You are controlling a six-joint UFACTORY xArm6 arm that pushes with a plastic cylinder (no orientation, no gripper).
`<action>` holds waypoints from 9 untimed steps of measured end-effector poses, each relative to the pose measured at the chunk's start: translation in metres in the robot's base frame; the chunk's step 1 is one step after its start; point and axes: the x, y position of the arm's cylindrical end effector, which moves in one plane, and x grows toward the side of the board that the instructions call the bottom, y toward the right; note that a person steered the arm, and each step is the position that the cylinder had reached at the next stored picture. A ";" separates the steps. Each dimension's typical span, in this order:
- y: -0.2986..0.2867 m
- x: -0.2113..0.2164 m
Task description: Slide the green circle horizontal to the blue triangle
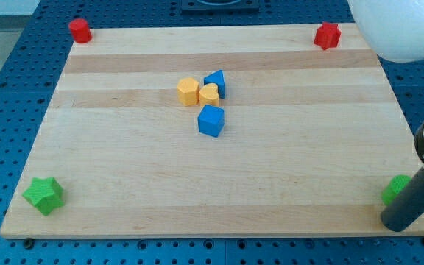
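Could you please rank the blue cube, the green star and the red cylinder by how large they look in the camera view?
1. green star, nearest the camera
2. blue cube
3. red cylinder, farthest away

Perspective may account for these differences.

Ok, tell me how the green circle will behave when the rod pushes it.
The green circle looks squat, so it probably slides rather than tips. Its round side may let it slip off my tip, which sits right beside it. It lies near the board's corner, so it could fall off.

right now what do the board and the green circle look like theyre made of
The board looks like pale wood with a smooth finish: lengthwise grain and plank bands show. The green circle, half hidden behind my tip, looks like matte plastic, judging by its flat, even colour, though that is only a guess.
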 end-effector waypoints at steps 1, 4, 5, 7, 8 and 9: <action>0.001 0.000; 0.013 0.000; 0.013 0.000; 0.012 -0.016; 0.012 -0.018; 0.011 -0.019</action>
